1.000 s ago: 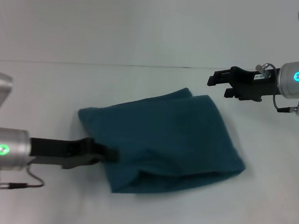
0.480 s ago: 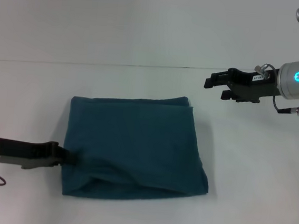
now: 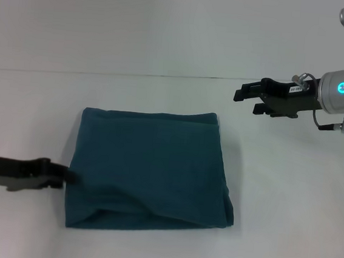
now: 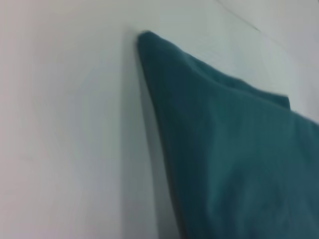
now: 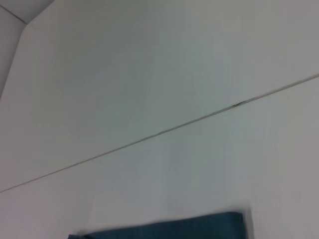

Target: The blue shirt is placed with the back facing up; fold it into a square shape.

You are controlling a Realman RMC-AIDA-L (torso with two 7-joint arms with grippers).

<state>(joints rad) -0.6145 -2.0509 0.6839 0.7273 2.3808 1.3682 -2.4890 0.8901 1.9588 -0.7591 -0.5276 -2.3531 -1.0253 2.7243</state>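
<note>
The blue shirt (image 3: 150,169) lies flat on the white table as a folded, roughly square dark teal block with its plain side up. My left gripper (image 3: 67,176) is low at the shirt's left edge, touching or just meeting the cloth. The left wrist view shows the shirt (image 4: 234,149) close up, with one corner pointing away. My right gripper (image 3: 243,97) hovers open and empty above the table, beyond the shirt's far right corner and apart from it. A strip of the shirt (image 5: 164,231) shows in the right wrist view.
The white table (image 3: 287,195) extends around the shirt on all sides. A thin dark seam (image 3: 134,75) runs across the table behind the shirt and also shows in the right wrist view (image 5: 199,119).
My left gripper pulled the shirt to the left and flattened it into a squarer shape, then drew back to its left edge. My right gripper shifted slightly left.
</note>
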